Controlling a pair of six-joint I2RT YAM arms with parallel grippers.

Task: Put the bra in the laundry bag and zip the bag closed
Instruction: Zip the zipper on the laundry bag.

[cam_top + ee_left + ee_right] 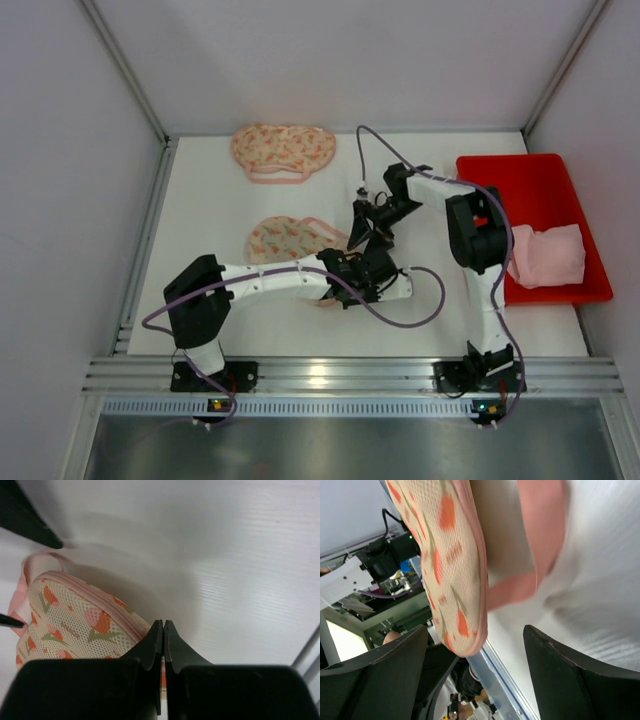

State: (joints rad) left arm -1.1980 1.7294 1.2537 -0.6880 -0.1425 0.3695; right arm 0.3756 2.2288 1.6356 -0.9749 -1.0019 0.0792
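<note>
White table [200, 290], white walls [60, 150], red bin [480, 170] off to my right. The bag [285, 238] lies mid-table, just ahead of both wrists. My left gripper [163, 625] is clamped tight, and it looks pinched on the bag's near rim. My right gripper [475, 630] stands wide, holding nothing. The bag's rounded end and its pink loop [540, 555] sit just beyond the fingers [560, 670], in line with the gap. I'd hold the left pinch taut, then set the right squarely over the trim before closing. Whether the bra is inside I cannot tell.
</note>
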